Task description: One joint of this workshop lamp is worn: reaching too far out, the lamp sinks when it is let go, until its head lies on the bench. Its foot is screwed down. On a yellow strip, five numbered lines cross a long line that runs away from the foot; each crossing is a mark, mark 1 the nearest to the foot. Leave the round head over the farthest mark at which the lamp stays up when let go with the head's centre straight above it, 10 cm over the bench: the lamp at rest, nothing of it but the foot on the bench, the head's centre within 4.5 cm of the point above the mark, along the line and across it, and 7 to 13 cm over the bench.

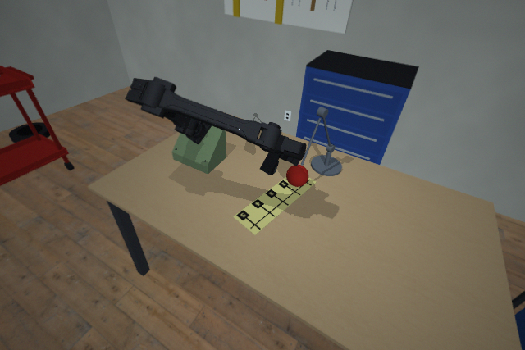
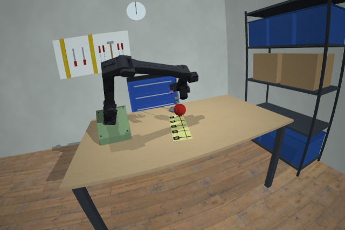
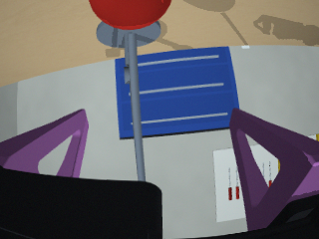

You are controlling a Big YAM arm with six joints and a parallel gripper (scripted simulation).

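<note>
Across the surface, the head hangs near the strip's one-o'clock end, seemingly; keep the spread claw centred on the rod before closing gently.

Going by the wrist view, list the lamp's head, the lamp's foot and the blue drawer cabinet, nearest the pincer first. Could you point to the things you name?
1. Red head [image 1: 297, 175] [image 2: 179, 109] [image 3: 131, 11]: top edge, left of centre.
2. Lamp's foot [image 1: 322, 168] [image 2: 171, 109] [image 3: 106, 35]: partly behind the head.
3. Blue drawer cabinet [image 1: 349, 102] [image 2: 150, 91] [image 3: 179, 102]: centre, beyond the bench.
</note>
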